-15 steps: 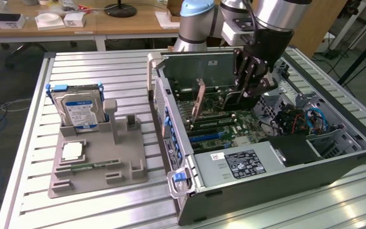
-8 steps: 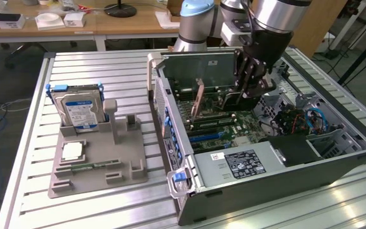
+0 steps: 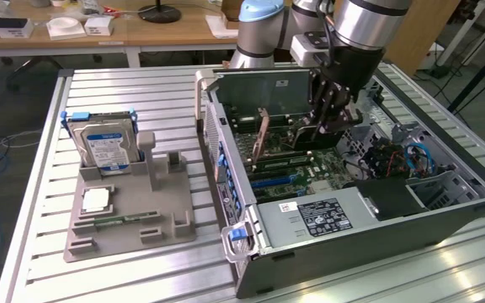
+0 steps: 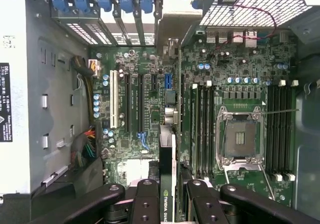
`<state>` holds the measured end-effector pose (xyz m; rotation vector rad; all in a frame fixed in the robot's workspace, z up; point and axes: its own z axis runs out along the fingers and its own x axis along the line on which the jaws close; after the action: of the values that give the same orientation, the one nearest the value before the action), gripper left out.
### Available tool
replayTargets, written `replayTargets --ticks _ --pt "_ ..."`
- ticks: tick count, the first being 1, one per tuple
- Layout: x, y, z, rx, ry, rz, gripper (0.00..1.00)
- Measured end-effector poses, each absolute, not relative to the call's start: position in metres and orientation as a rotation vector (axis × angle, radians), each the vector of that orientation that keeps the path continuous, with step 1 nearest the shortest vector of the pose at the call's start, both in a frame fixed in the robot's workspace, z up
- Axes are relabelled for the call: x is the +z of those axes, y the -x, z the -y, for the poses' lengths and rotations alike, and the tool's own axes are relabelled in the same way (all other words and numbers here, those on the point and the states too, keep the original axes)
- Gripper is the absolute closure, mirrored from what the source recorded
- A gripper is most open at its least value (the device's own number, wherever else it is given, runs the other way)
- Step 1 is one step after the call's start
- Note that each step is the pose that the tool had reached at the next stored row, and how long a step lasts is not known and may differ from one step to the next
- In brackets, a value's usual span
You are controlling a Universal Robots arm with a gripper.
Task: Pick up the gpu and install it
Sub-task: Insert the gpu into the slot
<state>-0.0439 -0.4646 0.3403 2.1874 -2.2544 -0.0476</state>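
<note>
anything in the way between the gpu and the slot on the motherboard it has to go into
Nothing visible. The gripper is shut on the thin black gpu card, held edge-on over the green motherboard. The long black expansion slots beside it are bare; the strip directly under the card is hidden by it.

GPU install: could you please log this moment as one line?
gripper: shut on gpu | gpu: over motherboard | case: open

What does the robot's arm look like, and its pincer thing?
The arm is made of fat shiny silver tubes with a pale blue cap at a joint. Its pincer is black, with jointed metal fingers dotted with round bolts.
</note>
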Motion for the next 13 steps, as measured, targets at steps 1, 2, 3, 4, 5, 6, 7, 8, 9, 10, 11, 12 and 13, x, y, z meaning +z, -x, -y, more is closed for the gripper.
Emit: replayTargets --ticks 1,2,3,4,5,6,7,8,9,10,11,12,13 --pt "0.3392 0.0442 0.4646 -0.047 -2.188 2.255 0.74" --pt "0.3383 0.0447 0.4646 -0.046 -2.188 2.256 0.74" --pt "0.3373 0.0453 0.4646 -0.045 -2.188 2.256 0.74" --pt "0.3363 0.0459 0.4646 -0.044 -2.189 2.257 0.74" --pt "0.3354 0.0463 0.4646 -0.043 -2.189 2.258 0.74" --pt "0.3347 0.0466 0.4646 -0.042 -2.190 2.258 0.74" --pt "0.3343 0.0465 0.4646 -0.042 -2.190 2.258 0.74" --pt "0.3343 0.0465 0.4646 -0.042 -2.190 2.258 0.74" --pt "0.3343 0.0465 0.4646 -0.042 -2.190 2.258 0.74" --pt "0.3342 0.0466 0.4646 -0.042 -2.190 2.258 0.74" --pt "0.3342 0.0466 0.4646 -0.042 -2.190 2.258 0.74" --pt "0.3342 0.0466 0.4646 -0.042 -2.190 2.258 0.74" --pt "0.3342 0.0466 0.4646 -0.042 -2.190 2.258 0.74"
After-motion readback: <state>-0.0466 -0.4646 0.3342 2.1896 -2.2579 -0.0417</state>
